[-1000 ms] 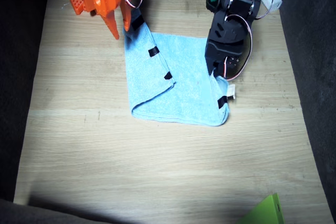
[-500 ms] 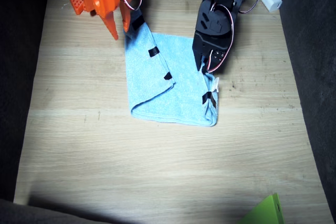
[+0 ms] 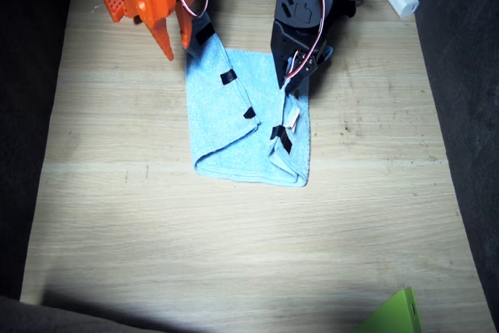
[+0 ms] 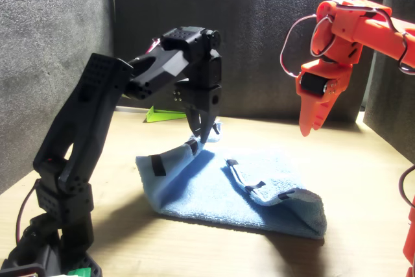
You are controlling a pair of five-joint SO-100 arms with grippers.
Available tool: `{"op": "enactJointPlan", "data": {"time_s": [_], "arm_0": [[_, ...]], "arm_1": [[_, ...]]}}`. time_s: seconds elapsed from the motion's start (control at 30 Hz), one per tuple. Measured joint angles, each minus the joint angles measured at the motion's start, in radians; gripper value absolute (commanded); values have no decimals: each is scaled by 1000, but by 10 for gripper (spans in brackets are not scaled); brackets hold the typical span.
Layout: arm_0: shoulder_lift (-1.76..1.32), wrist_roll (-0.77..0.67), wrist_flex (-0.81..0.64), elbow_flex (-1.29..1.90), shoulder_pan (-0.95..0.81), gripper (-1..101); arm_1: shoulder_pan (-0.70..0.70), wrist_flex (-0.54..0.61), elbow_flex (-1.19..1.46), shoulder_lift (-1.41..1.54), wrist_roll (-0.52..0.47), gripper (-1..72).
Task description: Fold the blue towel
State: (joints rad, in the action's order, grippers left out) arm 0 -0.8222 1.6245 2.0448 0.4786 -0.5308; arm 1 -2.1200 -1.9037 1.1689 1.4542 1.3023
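Blue towel [image 3: 234, 126] edge is hanging pinched in the left gripper [image 3: 287, 83]; thin grip risks slipping. Right gripper [image 3: 176, 40] is hovering, jaws apart.

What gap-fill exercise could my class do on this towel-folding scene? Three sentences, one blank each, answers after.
1. The left gripper is shut on an edge of the ___ towel.
2. The right gripper belongs to the ___ arm.
3. The towel lies on a ___ table.

Missing words: blue; orange; wooden
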Motion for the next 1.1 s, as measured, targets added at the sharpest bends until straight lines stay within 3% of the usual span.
{"op": "enactJointPlan", "data": {"time_s": [0.57,1.1], "arm_0": [[34,110,8,-121,117,-4],[121,310,8,-190,244,-5]], "arm_1": [[0,17,37,23,0,184],[0,9,55,37,0,176]]}}
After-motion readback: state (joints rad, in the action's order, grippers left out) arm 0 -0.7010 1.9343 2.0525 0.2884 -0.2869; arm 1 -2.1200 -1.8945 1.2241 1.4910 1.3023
